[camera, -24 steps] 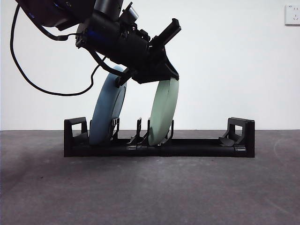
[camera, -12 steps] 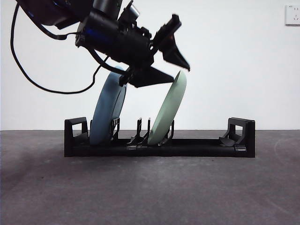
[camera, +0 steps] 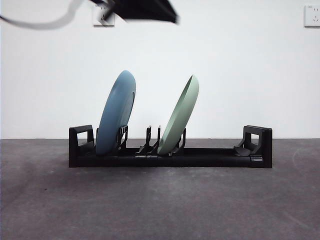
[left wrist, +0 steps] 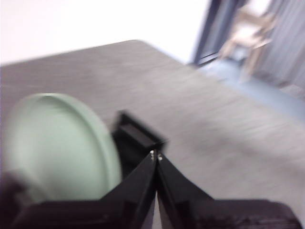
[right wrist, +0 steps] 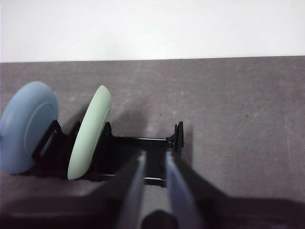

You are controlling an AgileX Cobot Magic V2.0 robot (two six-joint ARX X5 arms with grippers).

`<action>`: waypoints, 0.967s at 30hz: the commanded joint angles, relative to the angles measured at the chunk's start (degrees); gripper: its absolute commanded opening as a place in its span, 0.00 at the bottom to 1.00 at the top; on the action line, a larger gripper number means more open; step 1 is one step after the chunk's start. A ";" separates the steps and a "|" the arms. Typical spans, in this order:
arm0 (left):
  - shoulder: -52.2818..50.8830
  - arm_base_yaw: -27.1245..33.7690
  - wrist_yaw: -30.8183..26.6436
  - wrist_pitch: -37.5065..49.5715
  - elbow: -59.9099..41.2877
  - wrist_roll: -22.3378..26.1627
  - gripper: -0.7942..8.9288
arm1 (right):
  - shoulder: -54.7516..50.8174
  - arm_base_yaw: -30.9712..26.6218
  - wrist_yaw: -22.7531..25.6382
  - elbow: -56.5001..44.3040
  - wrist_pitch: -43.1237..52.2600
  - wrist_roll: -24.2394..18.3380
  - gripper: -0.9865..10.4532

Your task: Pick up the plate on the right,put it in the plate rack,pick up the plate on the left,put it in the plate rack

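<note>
The black plate rack (camera: 210, 157) stands across the table and holds two plates on edge. A blue plate (camera: 116, 112) leans in the slots near its left end, and a pale green plate (camera: 180, 115) leans to the right near the middle. My left gripper (left wrist: 155, 155) is shut and holds nothing. It hangs well above the green plate (left wrist: 57, 143) and shows in the front view only as a blurred dark tip (camera: 145, 10) at the top edge. My right gripper (right wrist: 153, 160) waits back from the rack (right wrist: 176, 136), its jaws a little apart, with both plates (right wrist: 26, 126) (right wrist: 90, 136) before it.
The rack's right half has free slots up to its end post (camera: 257, 142). Dark bare tabletop (camera: 160, 205) lies in front of the rack. A white wall with sockets (camera: 312, 15) stands behind.
The left gripper let go of the green plate and rose away to the top of the front view. The green plate tipped to the right and now leans in its slot.
</note>
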 commanded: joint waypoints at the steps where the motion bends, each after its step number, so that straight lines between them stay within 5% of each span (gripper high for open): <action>1: -7.41 -0.76 -10.97 -9.57 -0.28 11.02 0.07 | -0.02 -0.02 -0.02 -0.22 -0.28 -1.66 0.08; 9: -26.32 3.96 -23.15 -25.20 -0.70 15.06 0.07 | -0.22 0.00 0.02 -0.98 -2.75 -3.56 0.08; 18: -43.47 13.29 -22.69 -28.33 -13.73 14.99 0.07 | -7.89 0.92 0.09 -12.13 2.99 -1.92 0.08; 27: -57.37 13.73 -21.42 -26.95 -29.97 9.44 0.07 | -19.89 2.40 3.39 -25.38 3.50 1.66 0.08; 29: -57.81 13.73 -21.42 -27.39 -30.01 8.46 0.08 | -20.28 2.40 3.41 -25.81 2.25 5.51 0.08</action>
